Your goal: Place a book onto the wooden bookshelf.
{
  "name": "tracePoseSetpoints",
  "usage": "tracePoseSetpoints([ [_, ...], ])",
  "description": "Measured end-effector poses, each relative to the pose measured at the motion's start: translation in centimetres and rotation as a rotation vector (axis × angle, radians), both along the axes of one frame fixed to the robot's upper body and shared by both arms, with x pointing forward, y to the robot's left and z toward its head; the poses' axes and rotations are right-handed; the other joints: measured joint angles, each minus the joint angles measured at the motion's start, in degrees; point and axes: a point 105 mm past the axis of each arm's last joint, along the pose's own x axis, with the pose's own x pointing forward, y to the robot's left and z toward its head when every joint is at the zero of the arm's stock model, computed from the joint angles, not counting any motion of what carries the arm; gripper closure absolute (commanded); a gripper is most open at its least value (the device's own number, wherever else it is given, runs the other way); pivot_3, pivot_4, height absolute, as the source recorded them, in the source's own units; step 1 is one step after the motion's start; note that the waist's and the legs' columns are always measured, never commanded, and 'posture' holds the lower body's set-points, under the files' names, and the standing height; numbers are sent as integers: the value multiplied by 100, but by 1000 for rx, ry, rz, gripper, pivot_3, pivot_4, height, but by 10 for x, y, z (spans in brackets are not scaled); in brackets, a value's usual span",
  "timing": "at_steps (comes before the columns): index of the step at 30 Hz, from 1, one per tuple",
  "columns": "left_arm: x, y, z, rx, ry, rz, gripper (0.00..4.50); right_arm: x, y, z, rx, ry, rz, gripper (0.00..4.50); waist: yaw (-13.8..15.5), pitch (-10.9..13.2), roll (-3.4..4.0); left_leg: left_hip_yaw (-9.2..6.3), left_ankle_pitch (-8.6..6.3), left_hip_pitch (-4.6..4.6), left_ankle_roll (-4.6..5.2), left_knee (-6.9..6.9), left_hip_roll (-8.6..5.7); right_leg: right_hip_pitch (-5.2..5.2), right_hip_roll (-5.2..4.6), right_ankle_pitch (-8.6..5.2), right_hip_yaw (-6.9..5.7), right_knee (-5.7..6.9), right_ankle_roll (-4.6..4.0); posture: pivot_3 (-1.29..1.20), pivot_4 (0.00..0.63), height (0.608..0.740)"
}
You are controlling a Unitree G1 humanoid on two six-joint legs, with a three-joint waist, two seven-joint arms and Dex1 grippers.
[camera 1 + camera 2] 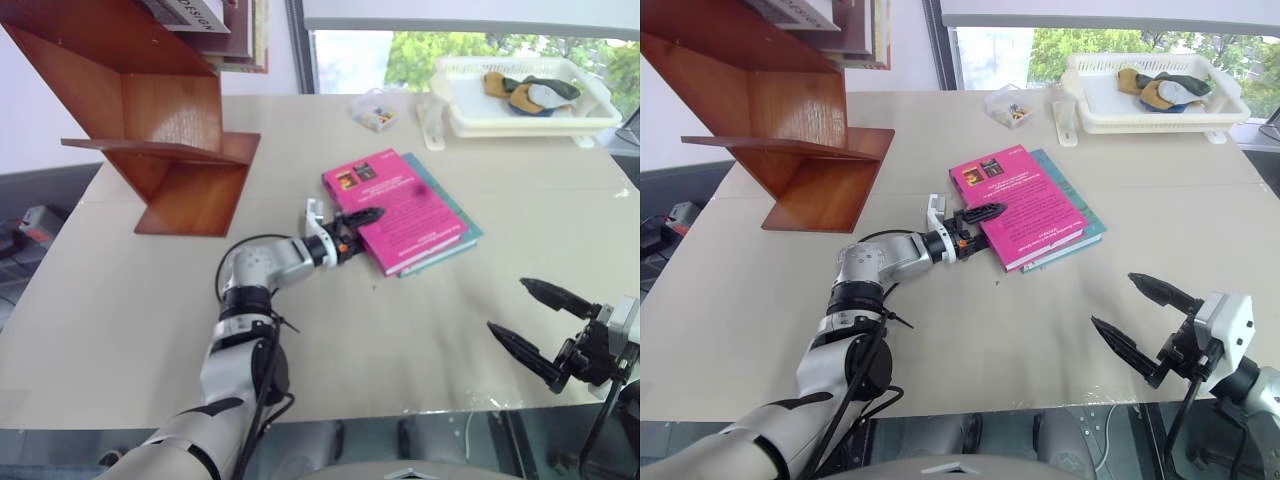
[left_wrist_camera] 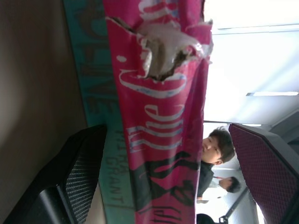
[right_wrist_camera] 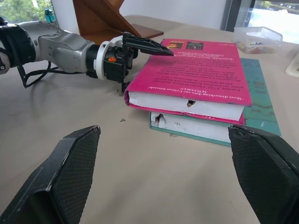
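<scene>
The pink book [image 1: 403,209] is straddled at its spine by the left gripper [image 1: 352,228], fingers spread. It is stacked on a teal book [image 1: 455,240]. The right gripper [image 1: 528,325] is held open above the table [image 1: 120,320].

Book [image 1: 400,208] on another book [image 1: 455,225], right of bookshelf [image 1: 170,150].

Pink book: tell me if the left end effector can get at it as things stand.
Probably yes. The left end effector is open at the pink book's spine edge, one finger over its cover. The teal book lies directly beneath.
</scene>
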Motion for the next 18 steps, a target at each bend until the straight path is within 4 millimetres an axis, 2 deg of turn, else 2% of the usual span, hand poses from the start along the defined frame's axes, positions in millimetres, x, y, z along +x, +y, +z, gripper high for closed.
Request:
tracePoseSetpoints([
  [2, 2, 1, 1, -20, 14, 1, 51, 0, 0, 1, -1, -5, 2, 0, -1, 0, 0, 0, 0, 0, 0, 0, 0, 0, 0, 0, 0, 0, 0, 0, 150, 740],
  [4, 4, 1, 1, -32, 29, -1, 591, 0, 0, 1, -3, -7, 3, 0, -1, -1, 0, 1, 0, 1, 0, 0, 0, 0, 0, 0, 1, 1, 0, 0, 150, 740],
  [5, 4, 1, 1, -35, 39, -3, 925, 0, 0, 1, -4, -9, 3, 0, 0, -1, 0, 1, 0, 2, 0, 0, 0, 0, 0, 0, 1, 2, 0, 0, 150, 740],
  [8, 6, 1, 3, -52, 53, -6, 2381, 0, 0, 1, -6, -11, 4, 0, 1, -2, 0, 1, 0, 5, 0, 0, 0, -1, -1, 0, 1, 3, 0, 0, 150, 740],
  [13, 5, 6, 5, -91, 51, -15, 4382, 0, 0, 1, -7, -11, 2, 0, -7, -3, 1, 1, 0, 7, -1, 0, 0, -1, -1, 0, 3, 5, 0, 0, 150, 740],
  [18, -2, 11, 7, -117, 51, -50, 4468, 1, 0, 2, -7, -15, -1, 0, -21, -3, 1, 4, 0, 7, -1, 0, 0, -5, -1, 0, 8, 6, 0, 0, 150, 740],
])
